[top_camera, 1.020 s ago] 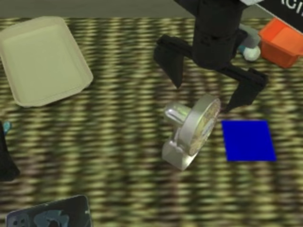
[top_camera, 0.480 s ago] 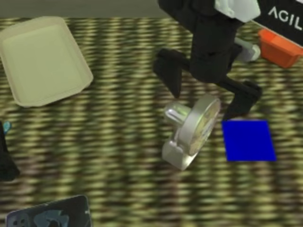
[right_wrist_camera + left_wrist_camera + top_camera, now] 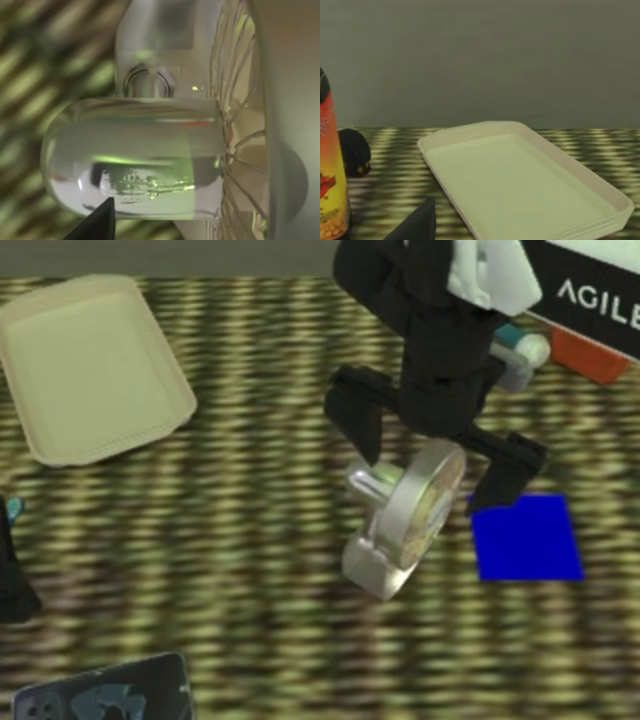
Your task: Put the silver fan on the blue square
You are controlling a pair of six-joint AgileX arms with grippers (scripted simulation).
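The silver fan [image 3: 405,515] stands near the table's middle, its round head facing right, its cylindrical motor [image 3: 370,480] to the left and its blocky base toward the front. In the right wrist view the fan [image 3: 150,155] fills the picture, motor close up. My right gripper [image 3: 432,457] hangs open over the fan's top, one finger [image 3: 358,415] left of the motor and the other [image 3: 510,470] right of the head. The blue square [image 3: 527,537] lies flat just right of the fan, its far-left corner under that finger. My left gripper [image 3: 12,580] is parked at the left edge.
A cream tray [image 3: 90,365] sits at the back left, also the cream tray [image 3: 520,185] in the left wrist view. An orange bin [image 3: 590,355] is at the back right behind my right arm. A dark patterned object [image 3: 105,695] lies at the front left. A red bottle [image 3: 330,175] shows beside the tray.
My right gripper has come forward and down toward the fan, its fingers now straddling the fan's top. The fan and blue square have not moved.
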